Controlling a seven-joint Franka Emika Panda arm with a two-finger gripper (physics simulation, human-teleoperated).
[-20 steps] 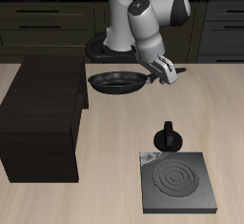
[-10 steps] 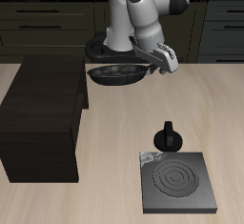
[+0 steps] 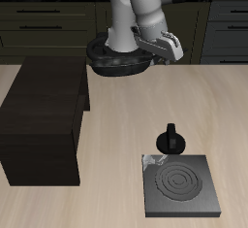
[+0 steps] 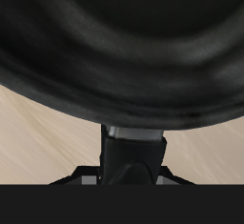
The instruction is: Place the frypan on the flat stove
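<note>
The frypan (image 3: 118, 63), round, shallow and black, hangs high in the air at the table's back, in front of the robot's base. My gripper (image 3: 153, 49) is shut on its handle and holds it roughly level. In the wrist view the pan's dark body (image 4: 124, 47) fills most of the frame, and its handle (image 4: 133, 152) runs into the gripper. The flat stove (image 3: 179, 185), a dark grey slab with pale ring marks, lies near the table's front edge, far from the pan. Its small black knob (image 3: 148, 161) is just behind it.
The stove's small black knob stands upright just behind its plate. A large dark brown cabinet box (image 3: 44, 120) sits on the table on the other side. Bare wooden tabletop (image 3: 116, 164) lies between the cabinet and the stove.
The gripper has risen and moved back toward the robot's base, carrying the frypan up with it. The stove, its knob and the cabinet have not moved.
</note>
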